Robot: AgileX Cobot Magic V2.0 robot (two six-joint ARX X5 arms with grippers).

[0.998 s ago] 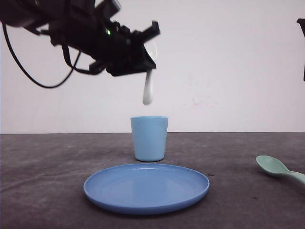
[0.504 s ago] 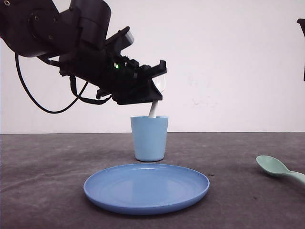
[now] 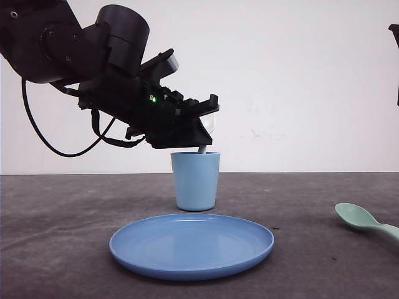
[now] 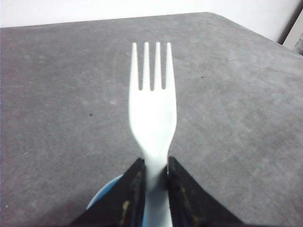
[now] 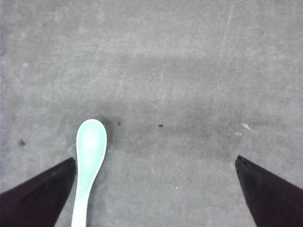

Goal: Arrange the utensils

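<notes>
White plastic marks the fork [image 4: 152, 113], pinched by its handle between the two dark fingers [image 4: 130, 196] of the left gripper [image 3: 201, 134]. From the wrist camera its four tines point away from the fingers, over the grey table [image 4: 246, 104], with a sliver of blue rim showing under the fingers. From the front, the left arm [image 3: 75, 50] reaches in from the left and tilts down over the light blue cup [image 3: 195, 180]; the lower end of the fork's handle dips just inside the cup's mouth, while the tines are up behind the gripper

In front of the cup, a round blue plate [image 3: 156, 255] lies flat on the table, close to the cup; whether they touch I cannot tell

Pale green, the spoon [image 3: 365, 221] lies on the table far to the right, well apart from the plate and cup, its oval bowl toward the middle of the table. From the right wrist camera, the spoon [image 5: 88, 163] lies between the spread fingertips [image 5: 38, 194] of the right gripper [image 5: 156, 189], just beside one of them. The jaws stand wide apart and hold nothing
</notes>
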